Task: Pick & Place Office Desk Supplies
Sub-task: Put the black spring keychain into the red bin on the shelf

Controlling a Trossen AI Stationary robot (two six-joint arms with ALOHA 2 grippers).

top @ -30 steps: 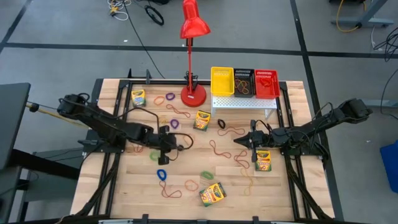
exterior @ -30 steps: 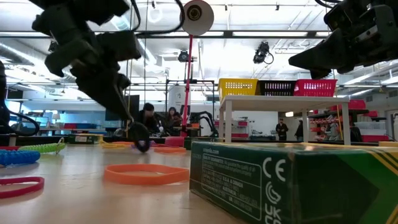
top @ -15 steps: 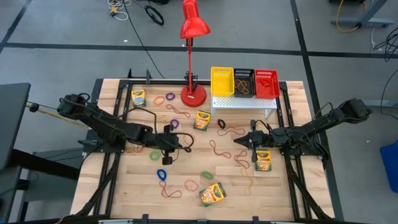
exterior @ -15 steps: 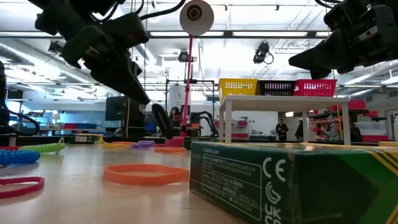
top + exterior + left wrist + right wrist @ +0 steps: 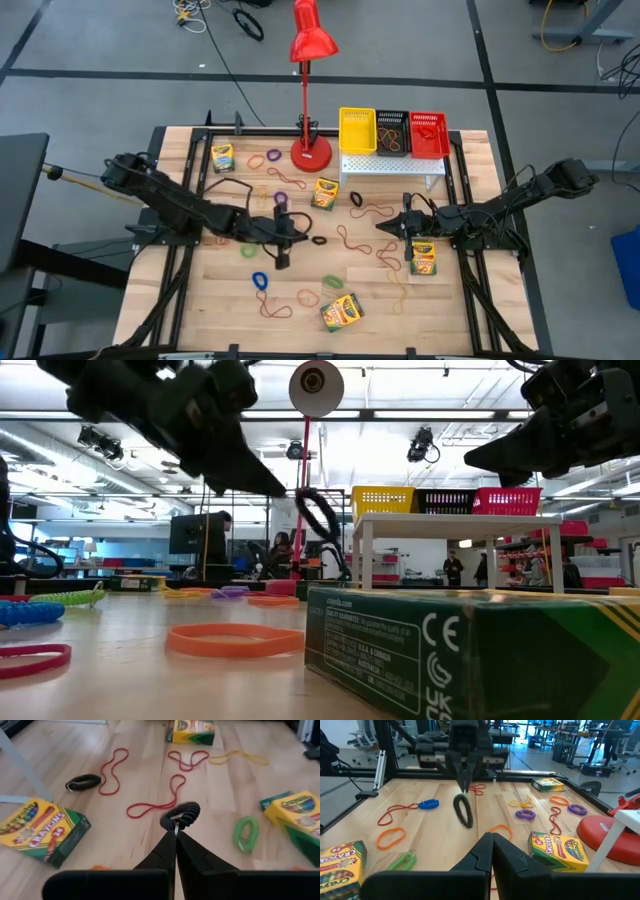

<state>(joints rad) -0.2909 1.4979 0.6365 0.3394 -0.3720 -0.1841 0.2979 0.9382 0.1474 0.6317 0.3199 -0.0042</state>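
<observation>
My left gripper (image 5: 175,826) pinches a black rubber-band loop (image 5: 180,815) above mid-table, my right gripper (image 5: 381,227) hangs pressed together beside a crayon box (image 5: 423,257), and the black basket (image 5: 392,133), between yellow (image 5: 357,130) and red (image 5: 429,134), holds tangled bands.

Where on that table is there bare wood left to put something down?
The widest bare wood lies in the near left corner, beside the blue loop, and along the near edge right of the crayon box. The back of the table, by the red lamp base, is crowded with loops and boxes.
</observation>
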